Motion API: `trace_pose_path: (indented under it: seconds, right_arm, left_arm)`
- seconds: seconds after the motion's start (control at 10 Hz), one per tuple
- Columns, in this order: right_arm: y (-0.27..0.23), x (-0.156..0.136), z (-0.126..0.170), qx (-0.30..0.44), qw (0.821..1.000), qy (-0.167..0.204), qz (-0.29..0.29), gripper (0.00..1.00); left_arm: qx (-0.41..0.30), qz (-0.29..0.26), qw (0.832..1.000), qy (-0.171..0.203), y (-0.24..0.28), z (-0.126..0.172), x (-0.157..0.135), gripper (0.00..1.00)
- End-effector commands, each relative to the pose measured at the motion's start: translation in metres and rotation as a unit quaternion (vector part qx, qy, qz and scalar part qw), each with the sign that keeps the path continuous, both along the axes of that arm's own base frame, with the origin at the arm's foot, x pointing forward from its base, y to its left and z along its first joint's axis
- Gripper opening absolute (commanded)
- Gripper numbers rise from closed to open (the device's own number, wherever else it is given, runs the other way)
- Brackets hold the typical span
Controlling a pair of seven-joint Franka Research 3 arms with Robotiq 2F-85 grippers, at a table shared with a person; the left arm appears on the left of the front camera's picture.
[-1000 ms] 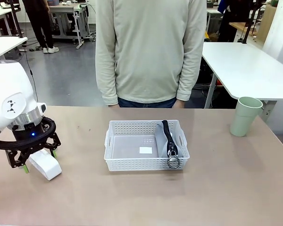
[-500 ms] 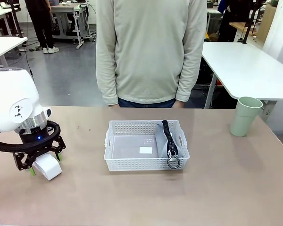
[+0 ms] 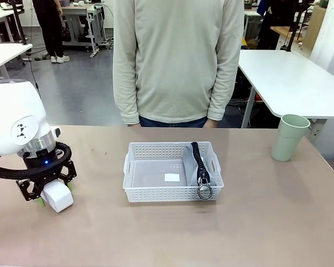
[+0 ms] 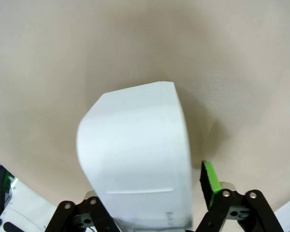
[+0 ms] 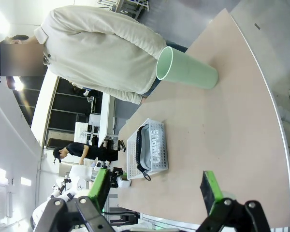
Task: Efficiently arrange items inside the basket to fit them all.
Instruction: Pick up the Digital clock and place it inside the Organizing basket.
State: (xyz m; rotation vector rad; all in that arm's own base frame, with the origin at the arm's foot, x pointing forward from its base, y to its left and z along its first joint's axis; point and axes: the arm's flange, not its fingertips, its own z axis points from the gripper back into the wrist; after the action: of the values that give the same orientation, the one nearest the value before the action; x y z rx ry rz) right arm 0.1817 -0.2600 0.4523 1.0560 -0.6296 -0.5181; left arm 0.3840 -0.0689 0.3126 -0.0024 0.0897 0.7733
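Since the left tool (image 3: 54, 195) is closing on the white block (image 4: 135, 154) while the block rests on the tabletop (image 3: 256, 228) well to the left of the basket (image 3: 156, 194), my main worry is the lift. That block is smooth, glossy and rounded at its corners, and the green pads (image 4: 210, 178) seem about to catch it near one end, not across its middle. I judge it could swivel or slide out once its weight comes off the surface.

Carrying it over brings a second risk: the basket is thin white plastic, shallow, with perforated walls and handle cut-outs, so it looks light. A knock on its rim could shove it along the matte beige top.

Inside the basket, along its right end, the grey pouch (image 3: 191, 167) stands on edge with its black zipper up and its metal ring hanging over the near wall. Soft fabric like that may flop flat and eat floor space if the block nudges it.

Right of the basket, well apart, stands the pale green cup (image 3: 289, 137), tall, tapered and easily tipped. The right tool (image 5: 154, 189) hangs open and empty.
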Motion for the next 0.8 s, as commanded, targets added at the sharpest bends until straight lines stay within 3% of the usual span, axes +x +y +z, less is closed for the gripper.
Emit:
trace_pose_path:
  seconds: [0.0, 0.2, 0.3, 0.5, 0.7]
  right_arm:
    - [-0.001, 0.001, 0.001, -0.003, 1.0, -0.015, 0.003, 1.0]
    - [-0.001, 0.001, 0.001, -0.003, 1.0, -0.015, 0.003, 1.0]
    - [-0.001, 0.001, 0.001, -0.003, 1.0, -0.015, 0.003, 1.0]
    - [-0.001, 0.001, 0.001, -0.003, 1.0, -0.015, 0.003, 1.0]
    - [-0.001, 0.001, 0.001, -0.003, 1.0, -0.015, 0.003, 1.0]
  left_arm:
    - [-0.003, 0.003, 1.0, -0.003, 0.001, 0.0, 0.003, 0.0]
    - [-0.003, 0.004, 1.0, -0.001, 0.001, -0.001, 0.003, 0.0]
    - [-0.005, 0.003, 1.0, -0.004, 0.002, 0.001, 0.002, 0.13]
    - [-0.008, -0.006, 1.0, 0.006, 0.006, 0.003, 0.002, 0.0]
    - [-0.014, -0.011, 1.0, 0.002, 0.012, 0.013, 0.0, 0.0]
